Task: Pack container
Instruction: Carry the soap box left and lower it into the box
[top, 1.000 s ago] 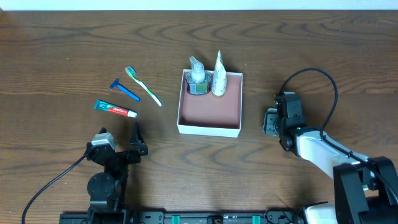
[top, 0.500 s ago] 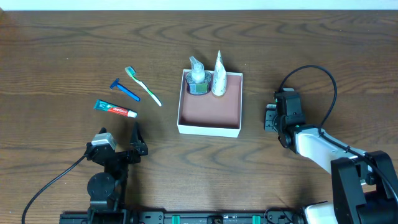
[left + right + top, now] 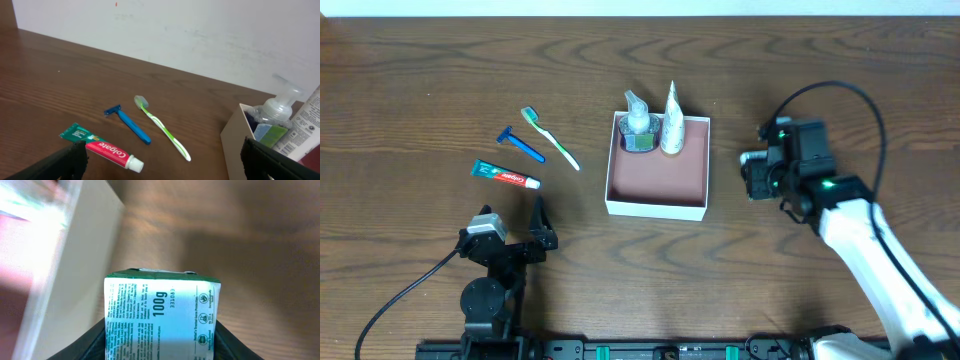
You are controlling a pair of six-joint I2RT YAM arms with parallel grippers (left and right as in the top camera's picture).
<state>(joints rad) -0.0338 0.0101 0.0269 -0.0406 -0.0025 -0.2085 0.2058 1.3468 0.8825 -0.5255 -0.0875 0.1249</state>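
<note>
- The container [image 3: 656, 209], a square shallow box with white outer walls and a reddish-brown floor, sits on the wooden table [image 3: 420, 80] a little right of the middle.
- Two things stand along its far wall: a clear pump bottle [image 3: 638, 125] in the far left corner and a white tube [image 3: 670, 125] just to the right of it. The near part of the floor is bare.
- The right gripper [image 3: 748, 176] is to the right of the container, level with its middle and apart from its wall, with its fingers pointing left toward the box.
- In the right wrist view its dark fingers [image 3: 95, 342] are clamped on a small green-white packet [image 3: 161, 312], one on each side, with the printed face up. The container's white wall shows blurred on the left of that view.
- The left gripper [image 3: 512, 215] is at the near left of the table, with its fingers spread wide and nothing between them.
- Three toiletries lie on the bare wood to the left of the container and farther away than the left gripper.
- A green and white toothbrush [image 3: 550, 138] lies on a slant, nearest to the box.
- A blue razor [image 3: 521, 144] lies just to the left of the toothbrush.
- A red, white and green toothpaste tube [image 3: 506, 176] lies nearest to the open fingers but apart from them.
</note>
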